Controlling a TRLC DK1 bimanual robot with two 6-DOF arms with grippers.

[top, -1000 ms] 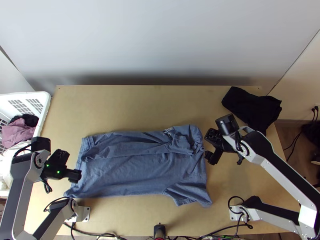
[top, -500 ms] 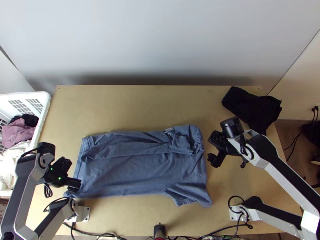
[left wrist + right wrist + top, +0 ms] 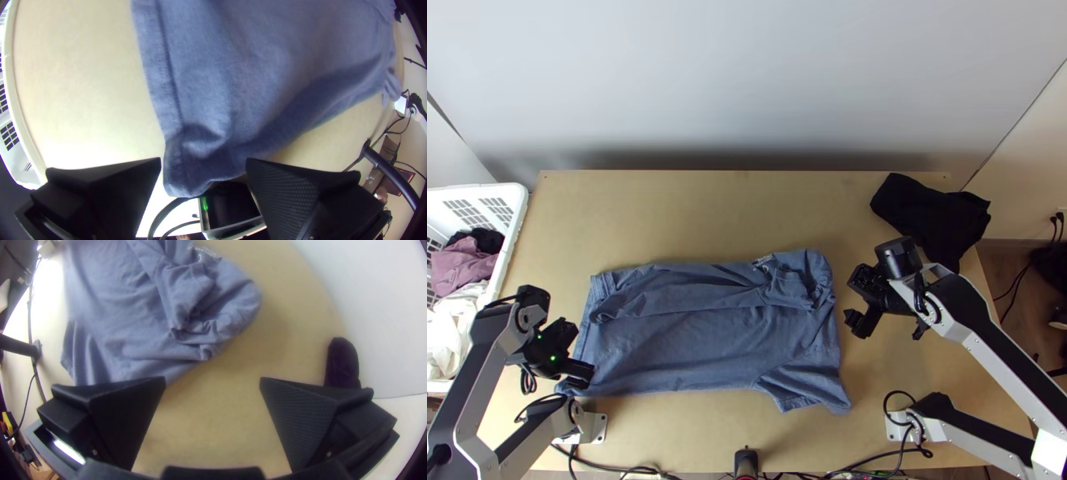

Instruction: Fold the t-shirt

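The blue t-shirt (image 3: 683,344) lies across the table, its far long side folded inward with a bunched sleeve on top; the near right sleeve lies flat. At the shirt's near left corner, my left gripper (image 3: 581,373) stands open. In the left wrist view the hem corner of the shirt (image 3: 187,164) shows between the tips of the open left gripper (image 3: 203,162). My right gripper (image 3: 855,314) is just right of the shirt's collar end, above bare table. The right wrist view has the right gripper (image 3: 212,382) wide open, with the shirt (image 3: 133,320) beyond it.
A black cloth (image 3: 931,212) lies at the table's far right corner. A white basket (image 3: 517,216) with clothes in it stands at the left edge. Bare wood (image 3: 707,216) spans the table's far side. Cables run along the near edge.
My left gripper has come slightly nearer the table's near edge, at the shirt's corner. My right gripper has shifted a little to the right, away from the shirt. The shirt has kept its place.
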